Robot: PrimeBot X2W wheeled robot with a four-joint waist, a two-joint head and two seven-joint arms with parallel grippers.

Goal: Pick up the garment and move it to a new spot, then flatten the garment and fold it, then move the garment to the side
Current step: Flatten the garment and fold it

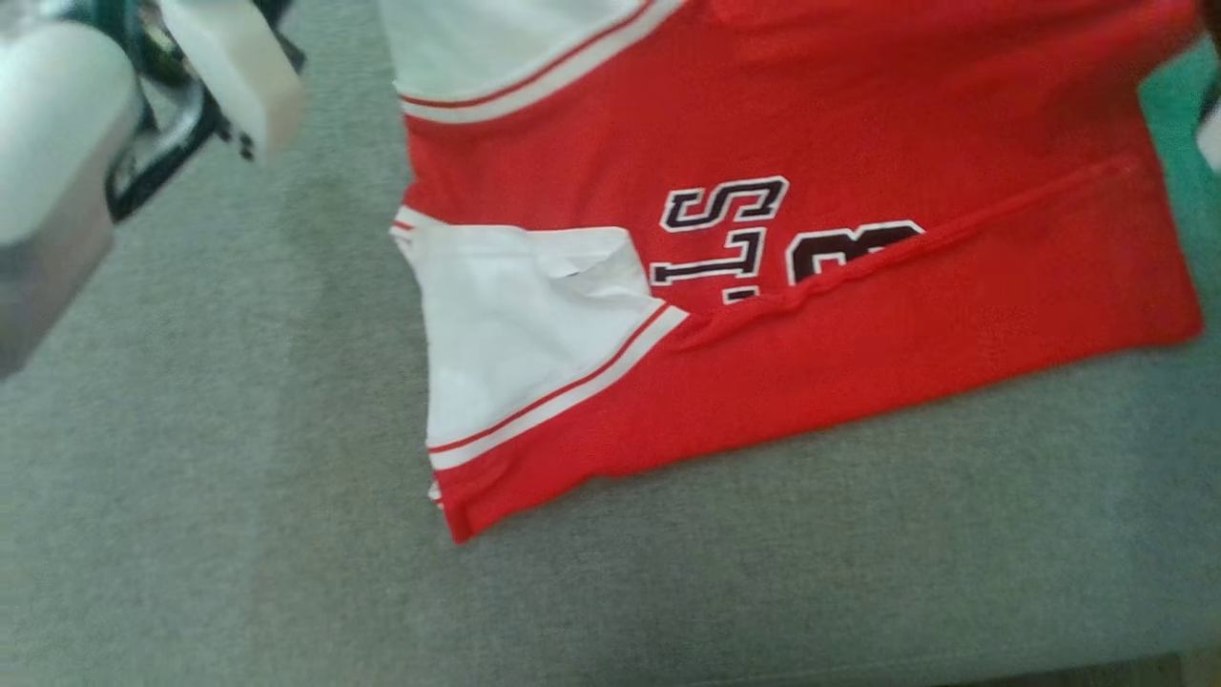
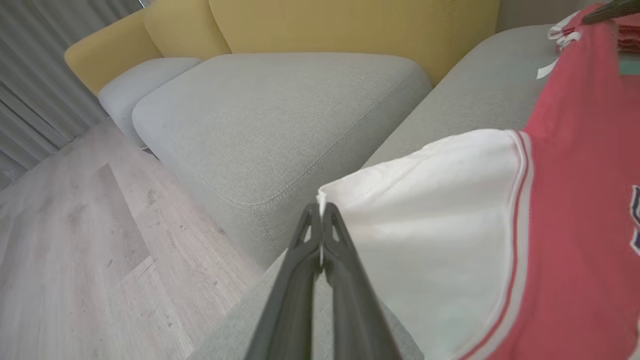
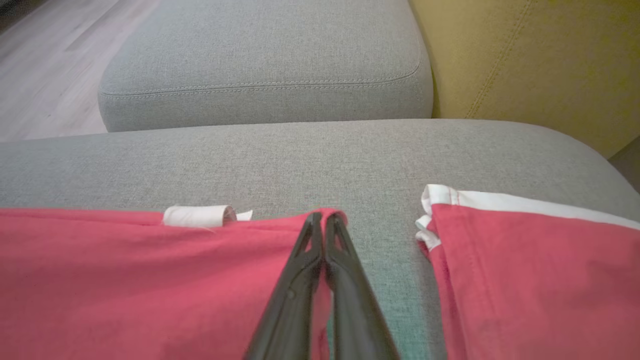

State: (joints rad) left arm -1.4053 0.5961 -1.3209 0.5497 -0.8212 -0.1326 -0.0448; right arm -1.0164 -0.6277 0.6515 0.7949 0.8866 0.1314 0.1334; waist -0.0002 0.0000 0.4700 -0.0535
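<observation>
head view, nearest first: bare strip of grey seat cushion [image 1: 238, 496] along the bottom and left, open room there; then one garment [image 1: 811, 382], a red jersey with white sleeves, spread over that cushion, a fold ridge crossing the dark lettering, near corner pointing toward the front edge. up left, one pale forearm [image 1: 57, 143], blurred. left wrist view: left gripper [image 2: 321, 209] pinched fully together on the corner of a white sleeve, held up; wood floor [image 2: 75, 250] to the left, beyond it a second grey cushion [image 2: 280, 125] with a bare top, a smaller grey cushion [image 2: 145, 75] behind, yellow backrest [image 2: 350, 25] farthest. right wrist view: right gripper [image 3: 323, 218] clamped tight on a red edge of the garment, a gap of bare cushion just to its right before more red cloth with white trim. counted: two garments, two white sleeves, two grippers both closed on cloth, three grey cushions, one backrest.
</observation>
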